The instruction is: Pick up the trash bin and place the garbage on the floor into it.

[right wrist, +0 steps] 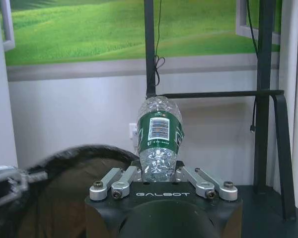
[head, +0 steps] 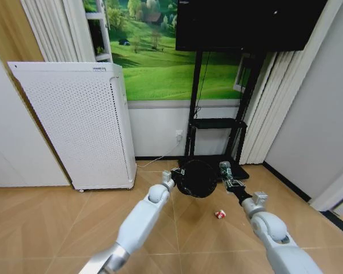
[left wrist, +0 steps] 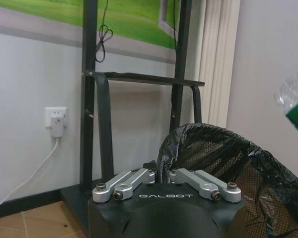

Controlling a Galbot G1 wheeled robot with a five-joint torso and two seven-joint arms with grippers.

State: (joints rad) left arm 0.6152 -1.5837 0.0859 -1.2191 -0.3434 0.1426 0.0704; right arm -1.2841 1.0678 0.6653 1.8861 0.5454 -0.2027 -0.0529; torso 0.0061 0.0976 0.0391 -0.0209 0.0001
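The left tool [head: 172, 181] clamps the rim of the trash bin [head: 198, 178], holding it off the floor. The right tool [head: 231, 181], at the bin's 3 o'clock, grips the bottle [head: 225, 169] upright, just beside the rim. One red-and-white wrapper [head: 219, 214] lies on the floor at 5 o'clock from the bin, nearer the right arm.

"GALBOT" in white letters on black housing of left pincer [left wrist: 165, 179], wrist view. Same "GALBOT" on right pincer [right wrist: 163, 174] housing. Bottle [right wrist: 160, 139] green label carries a barcode, digits unreadable. Small dark mark on top edge of white perforated appliance [head: 80, 125], unreadable.
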